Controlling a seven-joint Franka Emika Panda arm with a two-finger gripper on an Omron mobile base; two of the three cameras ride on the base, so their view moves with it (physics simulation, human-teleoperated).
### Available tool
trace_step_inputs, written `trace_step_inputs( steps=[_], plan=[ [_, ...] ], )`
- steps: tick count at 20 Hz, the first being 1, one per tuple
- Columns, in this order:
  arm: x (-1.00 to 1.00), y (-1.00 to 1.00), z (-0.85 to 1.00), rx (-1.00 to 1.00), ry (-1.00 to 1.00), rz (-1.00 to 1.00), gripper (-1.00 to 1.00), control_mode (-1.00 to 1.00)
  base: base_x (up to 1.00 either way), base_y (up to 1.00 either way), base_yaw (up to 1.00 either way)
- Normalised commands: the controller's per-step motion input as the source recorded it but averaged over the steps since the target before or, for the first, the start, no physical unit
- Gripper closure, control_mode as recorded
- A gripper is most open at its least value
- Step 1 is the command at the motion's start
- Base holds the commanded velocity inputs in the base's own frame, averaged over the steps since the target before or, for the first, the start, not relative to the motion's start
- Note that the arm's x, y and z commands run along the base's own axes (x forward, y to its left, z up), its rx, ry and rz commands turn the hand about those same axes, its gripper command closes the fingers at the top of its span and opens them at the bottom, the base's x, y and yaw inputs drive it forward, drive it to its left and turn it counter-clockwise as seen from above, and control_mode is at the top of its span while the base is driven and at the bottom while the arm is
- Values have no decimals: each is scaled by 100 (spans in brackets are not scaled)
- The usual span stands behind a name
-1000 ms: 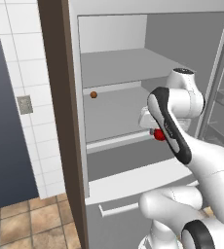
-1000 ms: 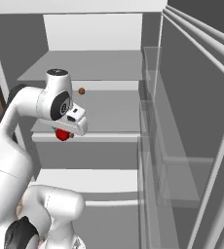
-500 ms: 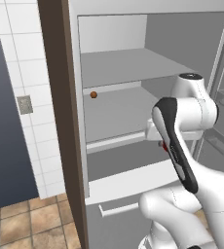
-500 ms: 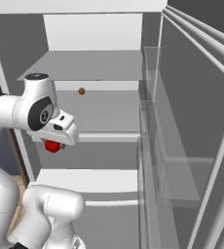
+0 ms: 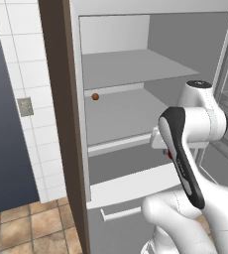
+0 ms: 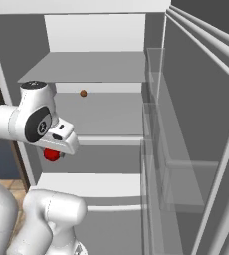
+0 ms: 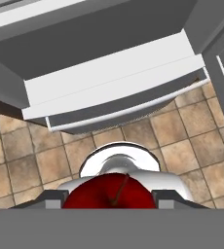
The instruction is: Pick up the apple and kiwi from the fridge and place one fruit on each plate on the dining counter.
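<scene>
My gripper [image 6: 52, 154] is shut on the apple [image 6: 50, 155], a glossy red ball held in front of the open fridge [image 6: 106, 117], just outside its middle shelf. From the left, the arm covers all of the apple [image 5: 169, 155] but a red sliver. In the hand view the apple [image 7: 109, 192] sits between the dark fingertips [image 7: 52, 197], over the fridge's drawer front [image 7: 114, 92] and the tiled floor. The plates and the dining counter are out of view.
The kiwi, a small orange-brown ball [image 5: 95, 96], lies on the fridge's middle shelf [image 5: 121, 111]. The open fridge door with clear racks [image 6: 196, 149] stands to the right. A brown panel [image 5: 61, 124] and a white tiled wall with a socket [image 5: 25, 106] are to the left.
The hand has drawn back out of the fridge and a little lower, carrying the apple with it. The kiwi has not moved.
</scene>
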Motion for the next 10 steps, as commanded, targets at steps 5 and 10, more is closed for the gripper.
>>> trace_step_inputs(
  steps=[5, 10],
  plan=[
    [0, 0, 0, 0, 0, 0, 100, -100, 0, 0, 0],
    [0, 0, 0, 0, 0, 0, 100, 100, -36, 9, -1]
  ],
)
